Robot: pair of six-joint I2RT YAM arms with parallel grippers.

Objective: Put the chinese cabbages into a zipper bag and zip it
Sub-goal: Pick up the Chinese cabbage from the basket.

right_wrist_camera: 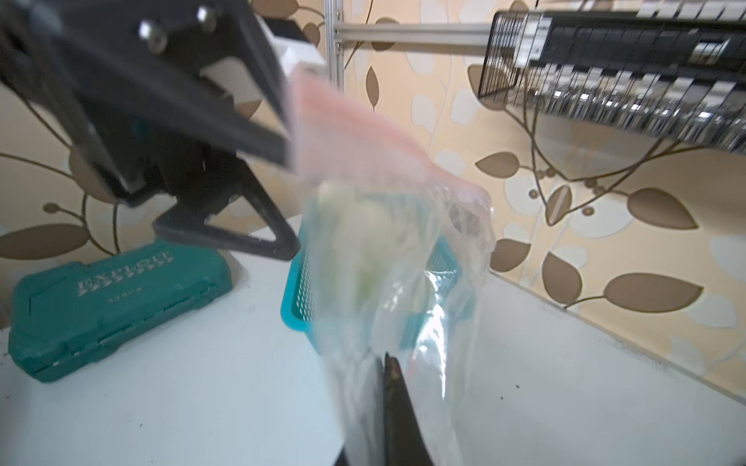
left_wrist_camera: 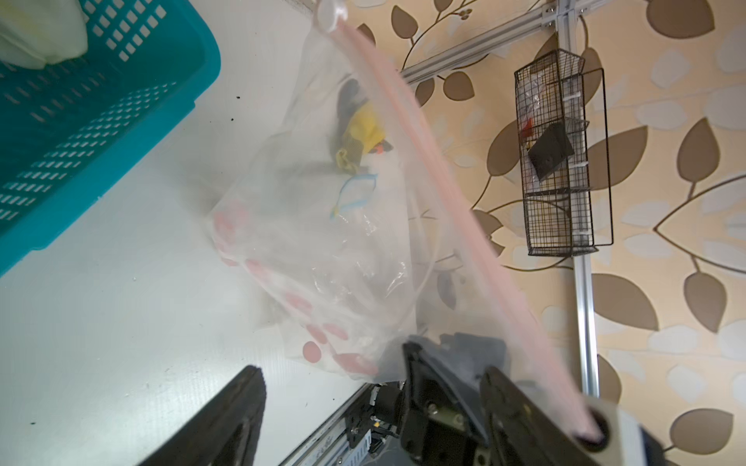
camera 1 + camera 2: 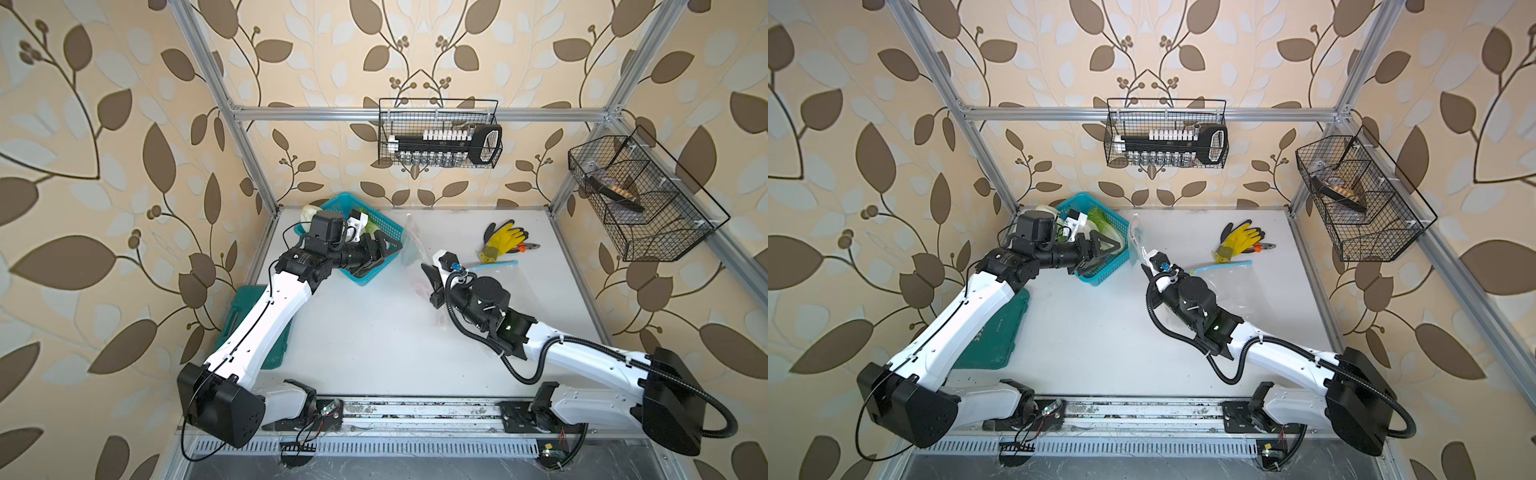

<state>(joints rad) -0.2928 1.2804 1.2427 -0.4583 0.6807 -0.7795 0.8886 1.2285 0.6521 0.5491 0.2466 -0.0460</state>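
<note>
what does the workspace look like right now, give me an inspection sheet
surface: white table, a few dark specks
job's things: chinese cabbages in the teal basket; pink-zip zipper bag held upright, looks empty
clutter: yellow-black gloves, pliers, blue-zip bag, green tool case
grippers: left gripper open beside the bag's zip edge; right gripper shut on the bag
cables: black hose loops over the table's front
surroundings: wire baskets on the frame, leaf wallpaper
</note>
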